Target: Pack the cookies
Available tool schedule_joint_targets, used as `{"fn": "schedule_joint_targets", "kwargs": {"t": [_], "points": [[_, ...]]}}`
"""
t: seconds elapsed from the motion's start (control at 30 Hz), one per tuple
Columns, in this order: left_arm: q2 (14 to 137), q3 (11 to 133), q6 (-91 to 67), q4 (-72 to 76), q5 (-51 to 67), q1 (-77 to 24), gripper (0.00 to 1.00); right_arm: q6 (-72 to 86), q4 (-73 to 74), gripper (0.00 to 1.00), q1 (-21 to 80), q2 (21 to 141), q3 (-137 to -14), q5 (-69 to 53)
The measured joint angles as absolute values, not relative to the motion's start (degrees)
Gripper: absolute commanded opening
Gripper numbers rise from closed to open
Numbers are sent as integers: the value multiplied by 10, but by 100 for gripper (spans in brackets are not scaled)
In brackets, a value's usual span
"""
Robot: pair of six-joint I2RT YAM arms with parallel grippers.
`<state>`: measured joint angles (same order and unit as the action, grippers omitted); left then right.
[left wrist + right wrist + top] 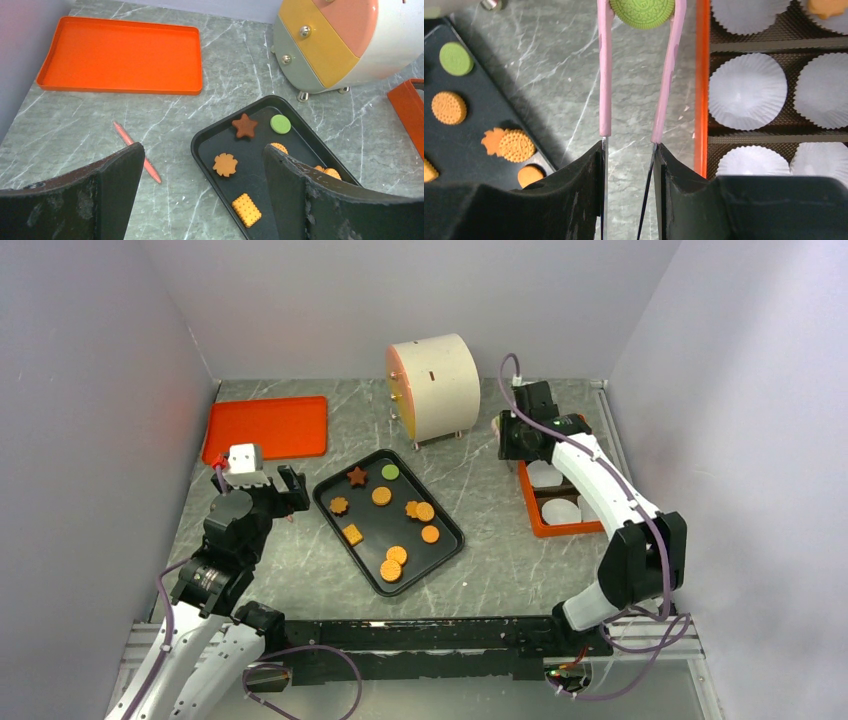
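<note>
Right gripper (629,150): fingers squeezed on pink tweezers (604,75), whose tips pinch 1 green cookie (642,11) just outside the orange box (702,75) wall. You should clear the rim, centre over 1 empty white liner (747,88), lower, and ease the squeeze slowly. Left gripper (202,155): fingers spread, left of the black tray (400,530) that holds the other cookies (381,496).

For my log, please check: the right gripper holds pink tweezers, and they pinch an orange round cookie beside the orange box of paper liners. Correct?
The colour is wrong. The right wrist view shows the right gripper holding pink tweezers that pinch a green round cookie beside the orange box of paper liners.
</note>
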<state>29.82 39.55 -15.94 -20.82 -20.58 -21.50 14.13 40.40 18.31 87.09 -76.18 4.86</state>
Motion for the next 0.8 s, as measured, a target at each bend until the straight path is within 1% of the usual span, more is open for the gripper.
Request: {"fn": "schedule_joint_targets", "kwargs": {"t": [0.2, 0.47, 0.8], "points": [[298, 396, -159, -208, -204, -215, 92, 150, 378, 23, 123, 880, -761, 39], [298, 395, -159, -208, -203, -215, 92, 156, 350, 23, 48, 938, -759, 24], [298, 395, -159, -208, -203, -217, 92, 156, 331, 25, 24, 998, -758, 9]]}}
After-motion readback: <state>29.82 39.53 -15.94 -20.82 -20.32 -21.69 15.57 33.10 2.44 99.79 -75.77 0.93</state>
